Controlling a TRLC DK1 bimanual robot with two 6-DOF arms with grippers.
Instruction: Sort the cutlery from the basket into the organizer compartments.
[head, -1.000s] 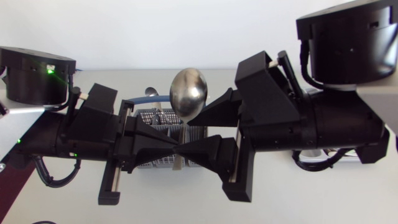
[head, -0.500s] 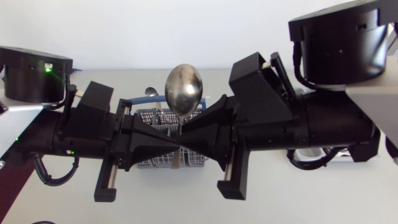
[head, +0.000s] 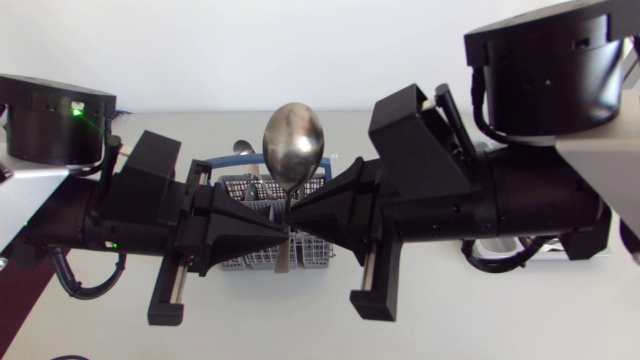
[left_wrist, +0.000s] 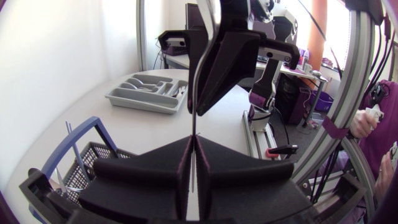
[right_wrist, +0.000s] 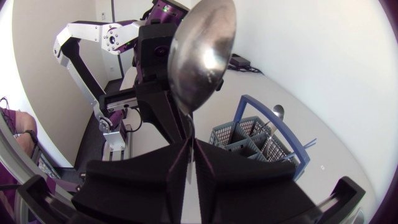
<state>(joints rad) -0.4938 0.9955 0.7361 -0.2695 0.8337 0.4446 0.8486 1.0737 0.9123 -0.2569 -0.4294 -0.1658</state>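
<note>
Left gripper (head: 277, 233) is pressed together on the spoon (head: 293, 145), pinching its thin handle low down. The spoon stands upright above the basket (head: 238, 188), long axis vertical, bowl on top and facing the head camera, handle pointing down toward the basket. From the left wrist view the handle shows only edge-on, a thin line running up between the fingers. Now the right gripper (head: 297, 212): it's clamped on the same handle just above the left one, tip to tip. The arms hide most of the basket. Across the table sits the grey organizer (left_wrist: 144, 94), well apart from the basket.
</note>
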